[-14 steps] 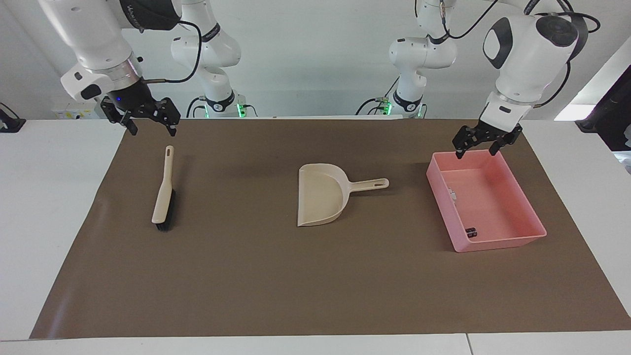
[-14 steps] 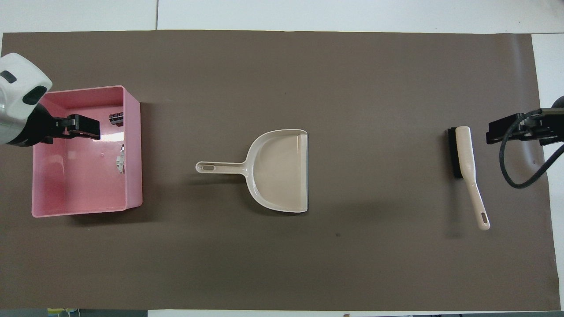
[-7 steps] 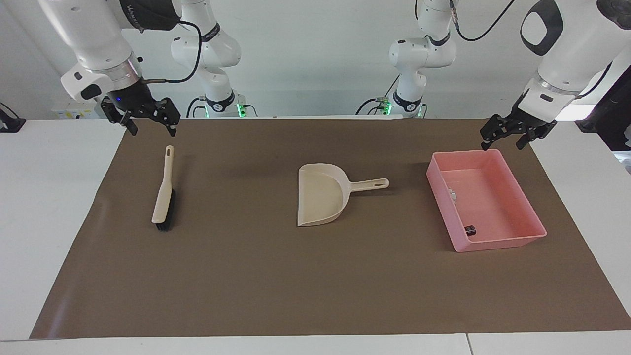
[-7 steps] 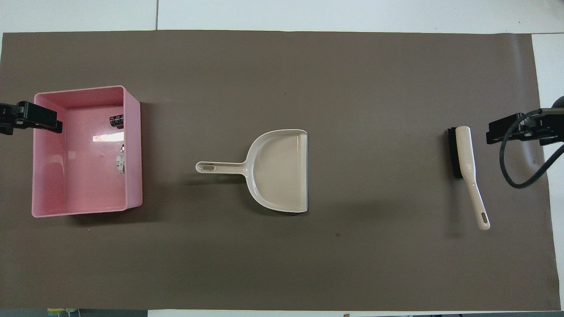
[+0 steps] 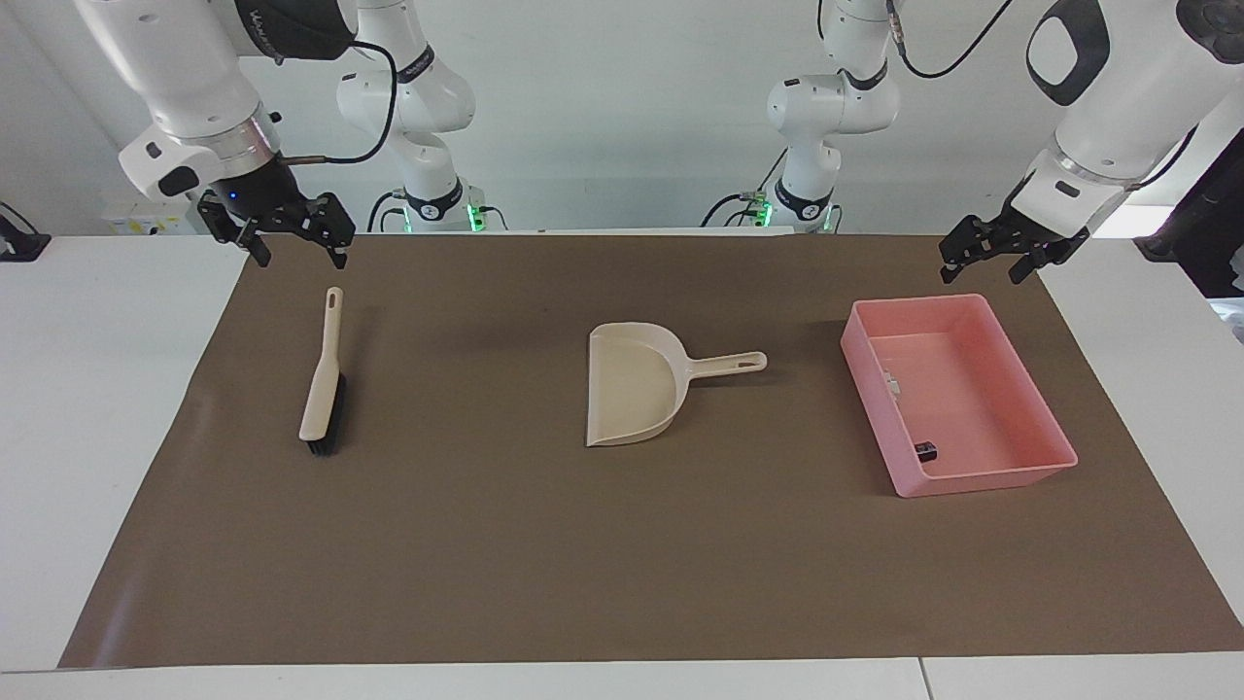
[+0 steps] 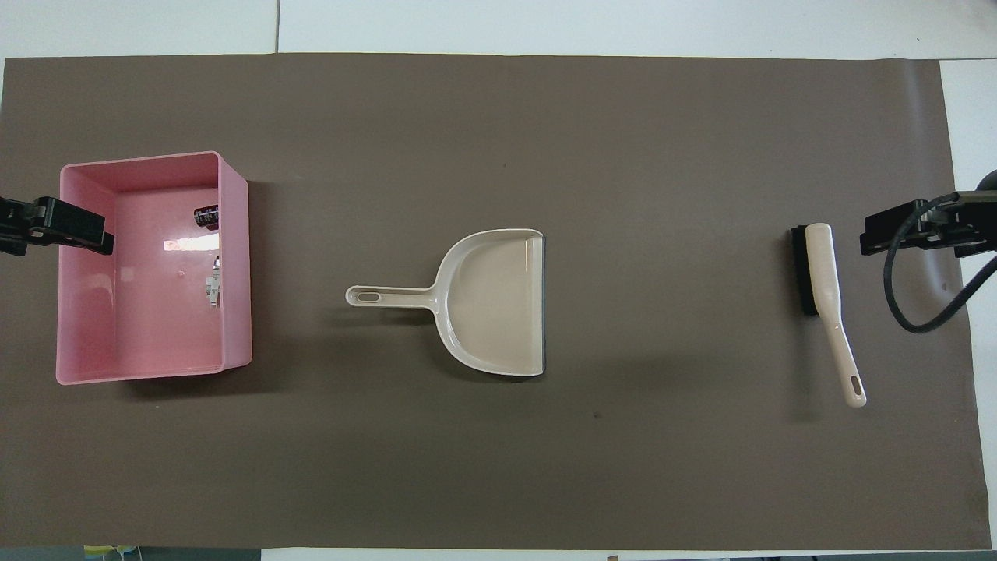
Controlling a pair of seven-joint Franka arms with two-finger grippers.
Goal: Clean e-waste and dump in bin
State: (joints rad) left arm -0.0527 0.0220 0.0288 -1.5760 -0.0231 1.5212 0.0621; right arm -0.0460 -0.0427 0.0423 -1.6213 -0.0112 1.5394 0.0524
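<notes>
Inside, one bin holds two e-waste pieces, beside one dustpan.

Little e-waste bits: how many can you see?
2, both inside the pink bin: a white piece against its wall nearest the dustpan, and a dark block in a corner.

The light was bright and even, and it came from above. Soft, short shadows lay on the brown mat beside the dustpan, the brush and the bin. A white shine sat on the bin's pink floor in the overhead view. Both pictures were sharp, with no blur and no bending at the edges.
</notes>
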